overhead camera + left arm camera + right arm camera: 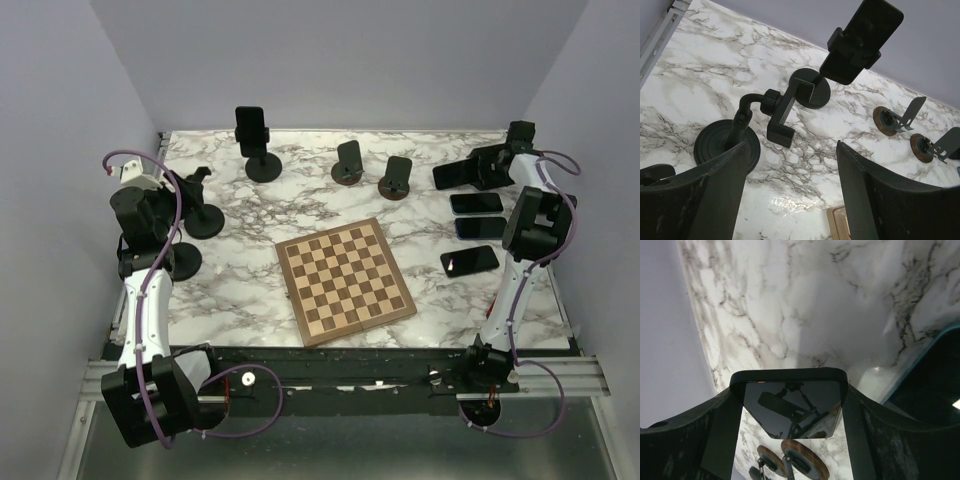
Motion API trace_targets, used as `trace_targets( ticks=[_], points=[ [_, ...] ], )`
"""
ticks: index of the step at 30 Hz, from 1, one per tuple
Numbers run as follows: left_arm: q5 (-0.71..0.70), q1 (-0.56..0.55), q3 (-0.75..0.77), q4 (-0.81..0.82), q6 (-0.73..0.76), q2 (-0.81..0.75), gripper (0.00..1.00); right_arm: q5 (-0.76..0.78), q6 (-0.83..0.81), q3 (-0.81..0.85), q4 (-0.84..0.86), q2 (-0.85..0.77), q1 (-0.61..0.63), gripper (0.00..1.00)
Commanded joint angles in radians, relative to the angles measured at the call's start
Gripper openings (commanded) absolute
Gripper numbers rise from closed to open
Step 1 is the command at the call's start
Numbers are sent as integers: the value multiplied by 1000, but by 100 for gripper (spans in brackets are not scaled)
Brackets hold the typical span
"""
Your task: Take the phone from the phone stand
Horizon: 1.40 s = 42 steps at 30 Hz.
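A black phone (251, 128) stands clamped upright in a tall black phone stand (264, 166) at the back of the table; it also shows in the left wrist view (862, 40). My left gripper (196, 180) (790, 150) is open and empty, above an empty black gooseneck stand (205, 222) (775, 107) at the left. My right gripper (472, 172) (790, 390) is shut on a black phone (452, 176) (790, 407), held above the table's back right.
Two small stands on wooden bases (348, 163) (396, 178) sit at the back centre. Three phones (476, 202) (480, 227) (470, 259) lie flat at the right. A chessboard (343, 279) lies in the middle. A round black base (178, 262) is at the left.
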Motion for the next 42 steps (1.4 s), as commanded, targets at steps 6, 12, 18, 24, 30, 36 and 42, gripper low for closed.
trace_targets(
  ticks=[6, 12, 18, 24, 30, 36, 42],
  points=[
    [7, -4, 16, 8, -13, 0, 78, 16, 90, 39, -109, 76, 0, 11],
    [11, -4, 18, 3, -13, 3, 85, 8, 109, 7, -87, 105, -2, 30],
    [15, -4, 15, 10, -11, 3, 86, 2, 94, -22, -46, 108, -3, 55],
    [12, -6, 12, 10, -4, -2, 87, -13, 77, -40, -24, 90, -3, 76],
    [9, -7, 2, 18, 3, -15, 87, -39, 58, -36, -29, 86, -3, 98],
    [13, -11, -5, 29, 11, -27, 87, -75, 32, -75, -8, 43, -3, 100],
    [59, -18, -23, 68, 24, -53, 84, -101, -81, -141, 49, -69, -2, 100]
  ],
)
